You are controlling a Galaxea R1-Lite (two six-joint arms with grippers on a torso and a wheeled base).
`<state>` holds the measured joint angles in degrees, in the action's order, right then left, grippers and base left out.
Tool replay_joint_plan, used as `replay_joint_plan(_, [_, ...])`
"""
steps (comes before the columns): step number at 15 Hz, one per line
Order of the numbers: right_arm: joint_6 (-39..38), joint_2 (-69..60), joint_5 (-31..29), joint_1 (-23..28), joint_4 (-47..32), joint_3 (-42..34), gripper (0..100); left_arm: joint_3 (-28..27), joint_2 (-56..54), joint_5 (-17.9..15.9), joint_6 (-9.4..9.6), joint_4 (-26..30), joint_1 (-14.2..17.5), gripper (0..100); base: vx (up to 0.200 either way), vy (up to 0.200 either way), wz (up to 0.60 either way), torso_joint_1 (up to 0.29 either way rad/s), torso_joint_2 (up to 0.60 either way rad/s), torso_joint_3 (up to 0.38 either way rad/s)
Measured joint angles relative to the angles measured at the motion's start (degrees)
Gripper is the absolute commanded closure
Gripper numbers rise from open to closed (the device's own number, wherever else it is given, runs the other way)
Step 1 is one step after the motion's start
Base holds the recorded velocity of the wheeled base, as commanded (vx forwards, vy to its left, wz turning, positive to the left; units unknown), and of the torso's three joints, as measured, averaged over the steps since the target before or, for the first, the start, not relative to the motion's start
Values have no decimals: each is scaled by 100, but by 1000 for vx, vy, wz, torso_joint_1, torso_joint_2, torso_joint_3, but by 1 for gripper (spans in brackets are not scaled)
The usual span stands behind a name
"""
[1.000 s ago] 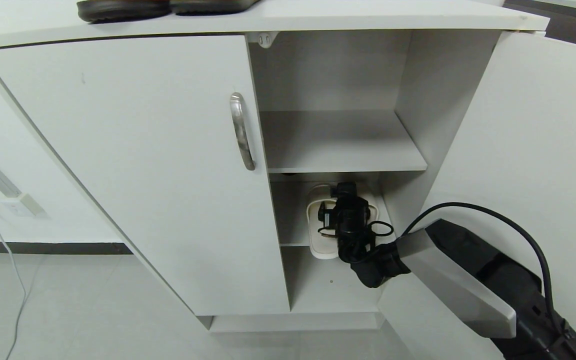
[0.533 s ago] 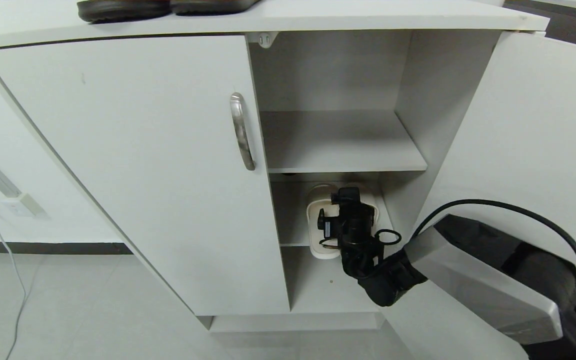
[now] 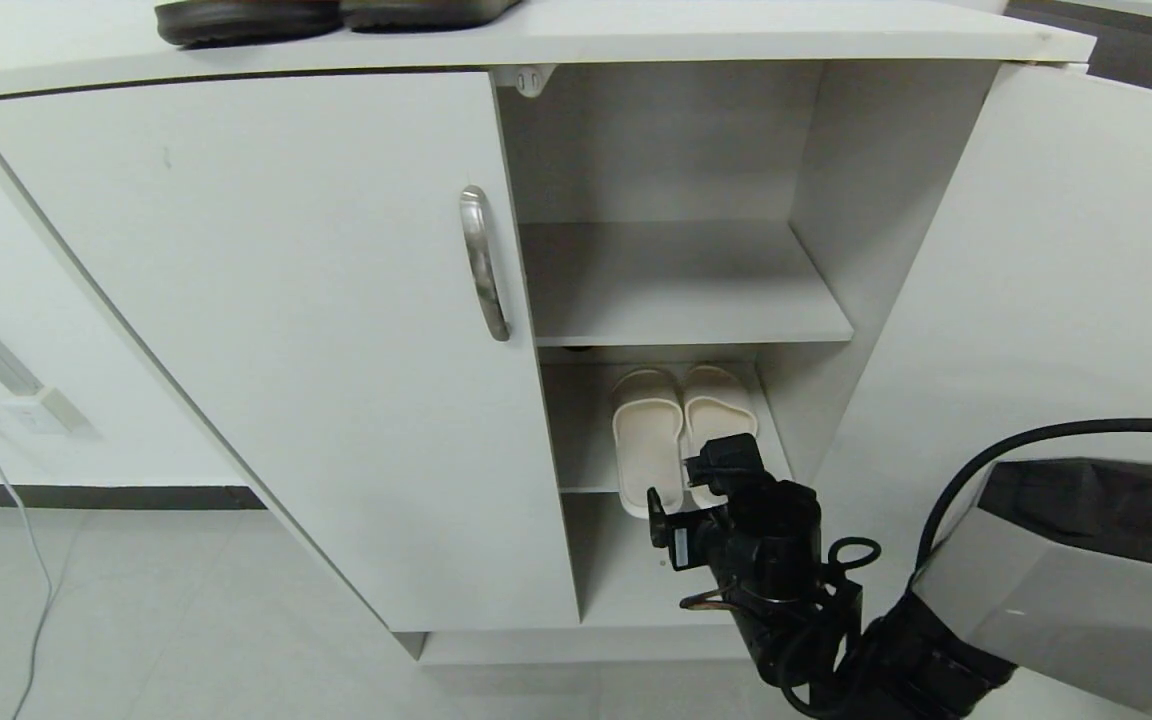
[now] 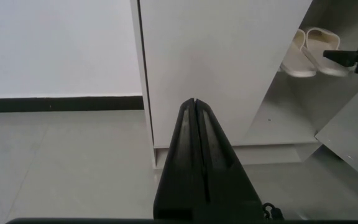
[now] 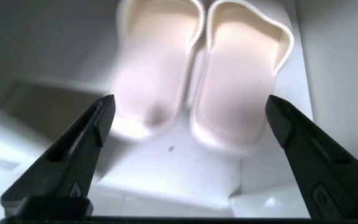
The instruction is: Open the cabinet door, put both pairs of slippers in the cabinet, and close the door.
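While cream slippers (image 3: 648,440) rest on middle shelf (image 3: 576,440) | grey floor (image 3: 186,600) below

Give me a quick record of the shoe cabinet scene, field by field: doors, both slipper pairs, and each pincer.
right door: open
left door: closed
cream slippers: side by side on the lower shelf inside
dark slippers: on the cabinet top, not yet inside
right pincer: open, in front of the cream slippers, touching nothing
left pincer: shut, low, facing the left door, holding nothing
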<state>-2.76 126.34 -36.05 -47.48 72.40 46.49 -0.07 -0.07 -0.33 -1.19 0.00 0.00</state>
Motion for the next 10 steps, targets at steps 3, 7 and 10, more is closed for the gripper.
replay_joint_plan(3, [-72, -269, 0, -216, 55, -238, 0, 0, 0, -7, 0, 0, 0, 100, -133, 0, 0, -2, -2, 2])
replay_joint_plan(7, [-74, -374, -5, -395, 240, -367, 0, 0, 0, -18, -4, 2, 0, 100, -200, 0, 0, 7, 4, 4])
replay_joint_plan(10, [-77, -379, 0, -423, 273, -386, 0, -4, 0, -11, -2, 2, -5, 100, 0, 0, 0, 0, 0, 0])
